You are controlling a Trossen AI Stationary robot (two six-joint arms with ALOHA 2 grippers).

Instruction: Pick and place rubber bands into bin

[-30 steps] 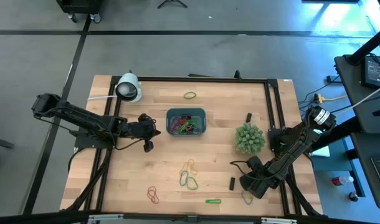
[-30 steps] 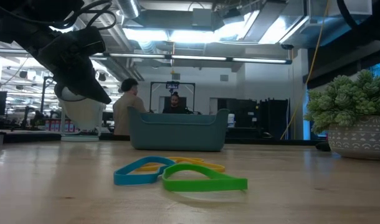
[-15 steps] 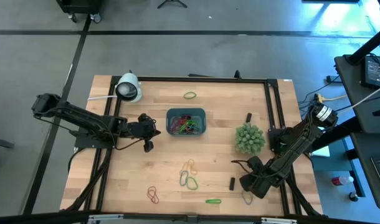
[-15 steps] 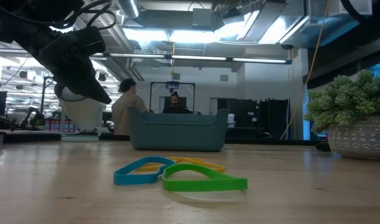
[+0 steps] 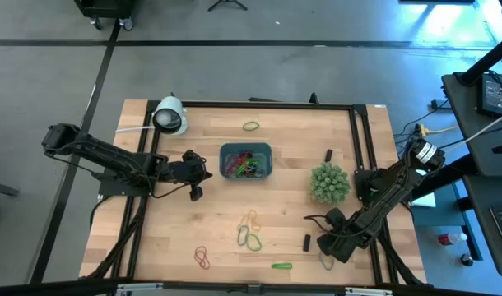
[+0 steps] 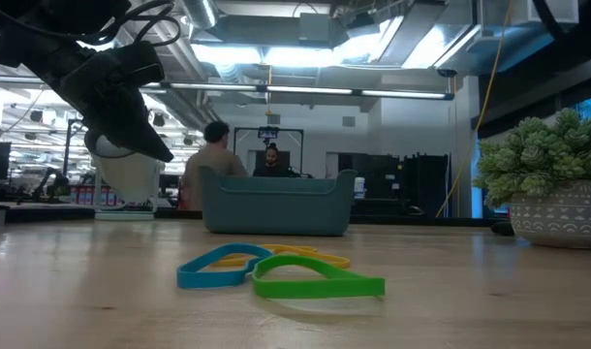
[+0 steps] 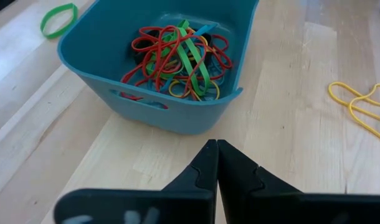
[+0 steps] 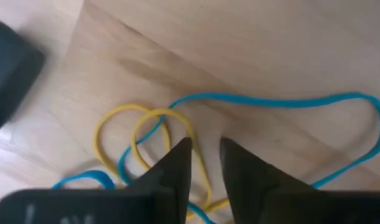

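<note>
The teal bin (image 5: 245, 160) stands on the table's middle and holds a tangle of red, green and yellow rubber bands (image 7: 174, 59). My left gripper (image 7: 216, 146) is shut and empty, and hovers left of the bin (image 7: 177, 115), above the table (image 6: 121, 97). My right gripper (image 5: 327, 248) is low over the near right corner. In the right wrist view it (image 8: 205, 148) is open by a narrow gap over a blue band (image 8: 283, 102) and a yellow band (image 8: 149, 127). More loose bands (image 5: 249, 231) lie on the wood. My right gripper comes at the table from above, its fingers (image 8: 177, 155) on either side of a strand of the yellow band (image 8: 201, 174) that lies flat on the wood. I cannot tell whether they touch it.
A spiky green plant (image 5: 329, 182) stands right of the bin, and a white dome (image 5: 169, 116) at the far left corner. Black blocks (image 5: 328, 154) (image 5: 307, 242) lie on the right side. Single bands lie far (image 5: 250, 126), near left (image 5: 202, 257) and near (image 5: 281, 265). People show beyond the table (image 6: 213, 160).
Both arms have kept still. A person in the room behind the table has moved a little to the right in the low view.
</note>
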